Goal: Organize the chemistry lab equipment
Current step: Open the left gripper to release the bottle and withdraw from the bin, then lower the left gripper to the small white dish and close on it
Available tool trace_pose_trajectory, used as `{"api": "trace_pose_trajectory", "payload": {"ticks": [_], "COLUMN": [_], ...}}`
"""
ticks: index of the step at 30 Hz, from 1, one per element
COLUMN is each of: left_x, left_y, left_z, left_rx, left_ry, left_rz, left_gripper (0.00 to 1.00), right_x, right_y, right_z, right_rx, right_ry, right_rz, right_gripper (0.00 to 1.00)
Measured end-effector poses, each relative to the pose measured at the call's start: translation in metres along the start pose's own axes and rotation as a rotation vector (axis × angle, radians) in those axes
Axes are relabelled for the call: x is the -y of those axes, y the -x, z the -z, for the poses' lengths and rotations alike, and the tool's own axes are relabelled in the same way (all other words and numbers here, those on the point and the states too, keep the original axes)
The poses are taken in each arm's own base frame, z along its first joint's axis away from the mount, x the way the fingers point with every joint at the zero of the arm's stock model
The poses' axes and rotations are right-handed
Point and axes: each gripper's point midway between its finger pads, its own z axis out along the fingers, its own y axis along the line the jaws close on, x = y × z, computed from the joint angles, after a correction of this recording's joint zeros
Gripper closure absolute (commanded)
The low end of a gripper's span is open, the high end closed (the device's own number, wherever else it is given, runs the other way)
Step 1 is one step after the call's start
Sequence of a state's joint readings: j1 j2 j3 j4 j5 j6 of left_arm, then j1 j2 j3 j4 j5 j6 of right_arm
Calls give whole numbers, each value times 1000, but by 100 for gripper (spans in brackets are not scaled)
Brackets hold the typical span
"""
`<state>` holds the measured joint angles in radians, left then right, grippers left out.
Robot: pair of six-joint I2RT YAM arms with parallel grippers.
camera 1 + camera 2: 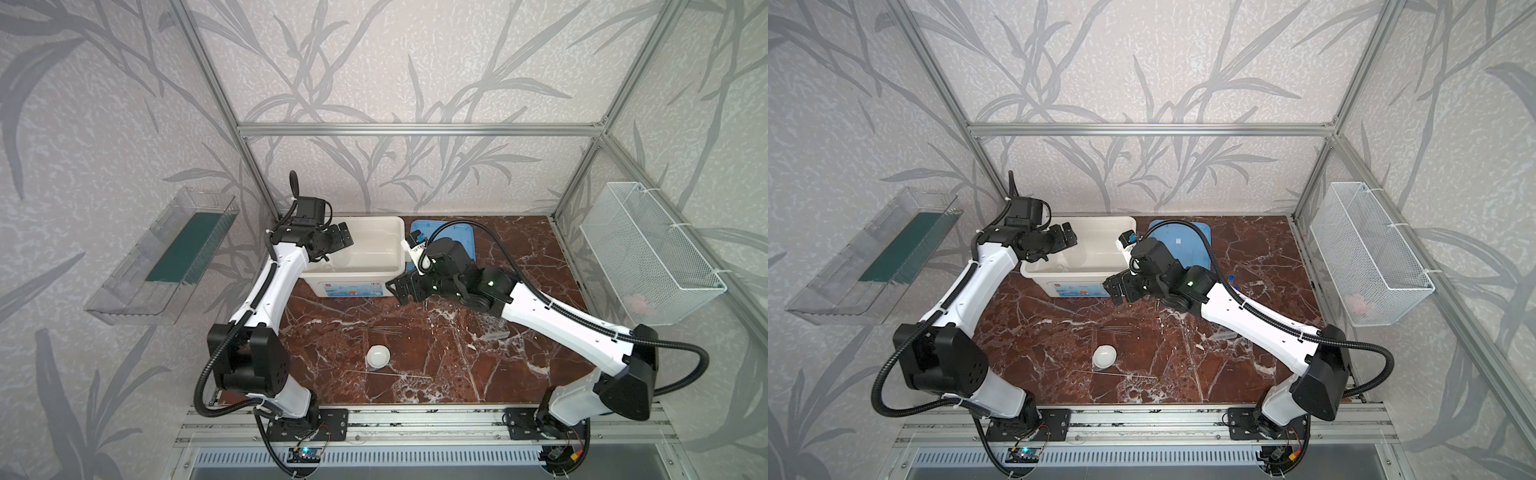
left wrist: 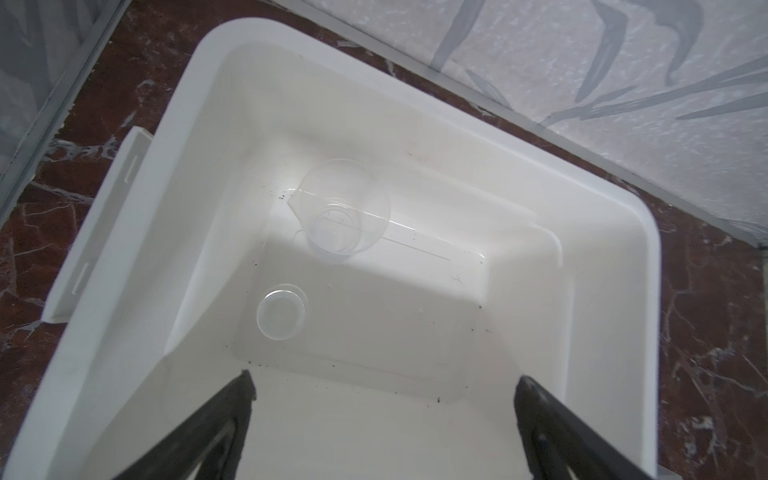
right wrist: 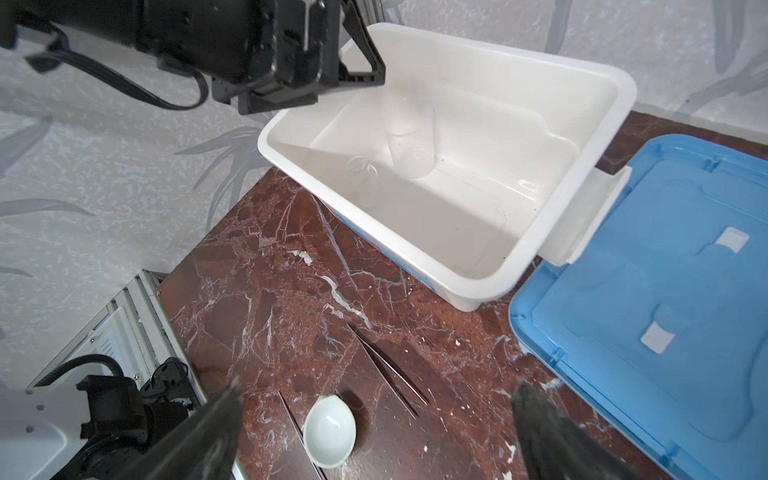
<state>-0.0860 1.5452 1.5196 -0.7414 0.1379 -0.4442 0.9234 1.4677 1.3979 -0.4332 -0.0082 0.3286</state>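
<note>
A clear beaker point(image 2: 345, 212) and a small clear jar point(image 2: 280, 311) stand inside the big white bin. My left gripper point(image 2: 385, 377) hovers open and empty above them, over the bin's left end point(image 1: 343, 235). The right gripper point(image 1: 401, 289) is open and empty too point(image 3: 378, 388), high over the table in front of the bin's right part. On the table lie a small white round dish point(image 1: 378, 356) point(image 3: 330, 430), dark thin rods point(image 1: 382, 329) point(image 3: 388, 370) and a thin clear rod point(image 1: 386, 372). The clear holed rack point(image 1: 492, 326) is partly hidden under the right arm.
The white bin point(image 1: 395, 224) stands at the back, with its blue lid point(image 1: 465, 232) flat to its right. A wire basket point(image 1: 652, 257) hangs on the right wall. On the left wall hangs a clear tray point(image 1: 166, 257).
</note>
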Motion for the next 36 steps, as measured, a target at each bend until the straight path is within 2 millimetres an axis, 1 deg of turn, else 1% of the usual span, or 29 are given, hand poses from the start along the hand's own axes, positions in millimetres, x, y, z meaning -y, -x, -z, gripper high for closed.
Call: {"api": "trace_pose_trajectory", "payload": {"ticks": [2,3,7,9,11,12,14,17,20,23,26,29,32,36], "left_x": [20,33,83,100,111,112,109,99,86,65,46,29,20,13], "left_y": [-2,-7,-34,-51,-74,-84,-107,-148,-195,-238,-272,-294,-302,-316], "left_z": [18,29,75,95,112,118,122,116,99,80,62,49,37,20], "left_rx": [-6,-18,-69,-90,-126,-143,-184,-274,-381,-482,-548,-571,-561,-557], "left_ry": [-83,-134,-277,-323,-362,-372,-374,-338,-286,-208,-137,-69,-14,6], "left_rz": [-17,-35,-174,-243,-295,-312,-338,-373,-404,-416,-413,-401,-385,-347], "left_gripper": [1,1,1,1,1,1,1,1,1,1,1,1,1,1], "right_x": [3,4,10,13,17,19,25,36,46,51,53,52,51,51], "right_y": [-8,-14,-38,-53,-70,-79,-100,-130,-155,-171,-179,-181,-179,-178], "right_z": [11,18,39,47,51,53,52,49,46,44,42,40,40,38], "right_rx": [-5,-9,-34,-46,-62,-75,-103,-147,-183,-199,-202,-204,-197,-191], "right_ry": [-1,-2,6,15,19,20,15,-2,-25,-35,-31,-25,-22,-21], "right_rz": [13,20,34,34,32,28,19,-4,-36,-66,-91,-106,-116,-120], "right_gripper": [1,1,1,1,1,1,1,1,1,1,1,1,0,0]}}
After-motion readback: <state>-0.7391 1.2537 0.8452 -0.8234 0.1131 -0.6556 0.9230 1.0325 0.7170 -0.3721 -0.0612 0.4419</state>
